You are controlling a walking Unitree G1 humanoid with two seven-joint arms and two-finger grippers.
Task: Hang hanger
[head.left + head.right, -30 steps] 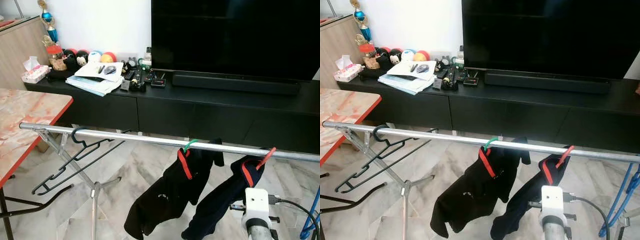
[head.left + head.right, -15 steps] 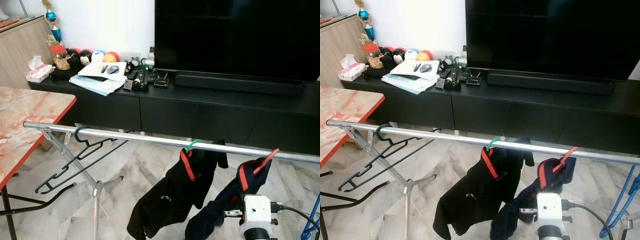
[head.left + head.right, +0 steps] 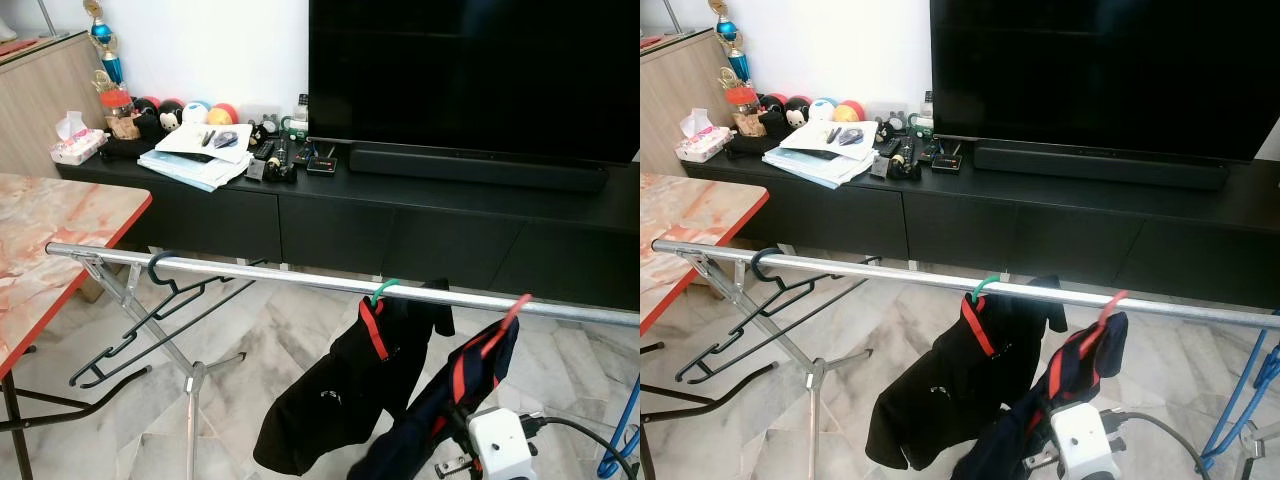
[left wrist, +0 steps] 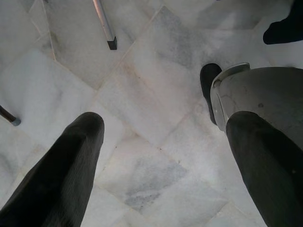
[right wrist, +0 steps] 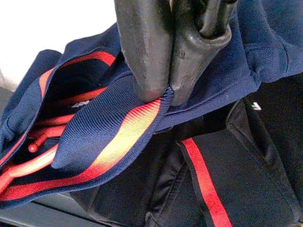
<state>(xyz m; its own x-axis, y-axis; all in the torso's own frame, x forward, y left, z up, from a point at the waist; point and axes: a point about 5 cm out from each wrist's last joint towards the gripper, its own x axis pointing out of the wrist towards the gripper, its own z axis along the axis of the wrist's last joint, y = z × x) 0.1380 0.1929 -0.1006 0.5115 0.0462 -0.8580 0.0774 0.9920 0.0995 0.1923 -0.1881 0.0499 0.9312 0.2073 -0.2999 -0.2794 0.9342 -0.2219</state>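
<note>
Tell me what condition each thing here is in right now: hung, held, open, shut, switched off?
Red hanger: hook at the rail, tilted, not clearly seated.
Navy garment: on the red hanger, pinched by the right gripper.
Black garment: hanging from the green hanger.
Black hanger: hooked on the rail, bare.
Left gripper: open, above the floor.
Television: screen dark.

You face a white wall (image 3: 240,45) with a large dark television (image 3: 470,75) and a long soundbar (image 3: 475,168) on a low black cabinet (image 3: 400,235). At the cabinet's left end you see papers (image 3: 195,160), coloured balls (image 3: 190,110), a trophy (image 3: 103,45) and a tissue box (image 3: 75,148). On your left stands a red-edged, marble-patterned table (image 3: 50,240). The floor (image 3: 250,340) is pale marble tile, evenly lit.
</note>
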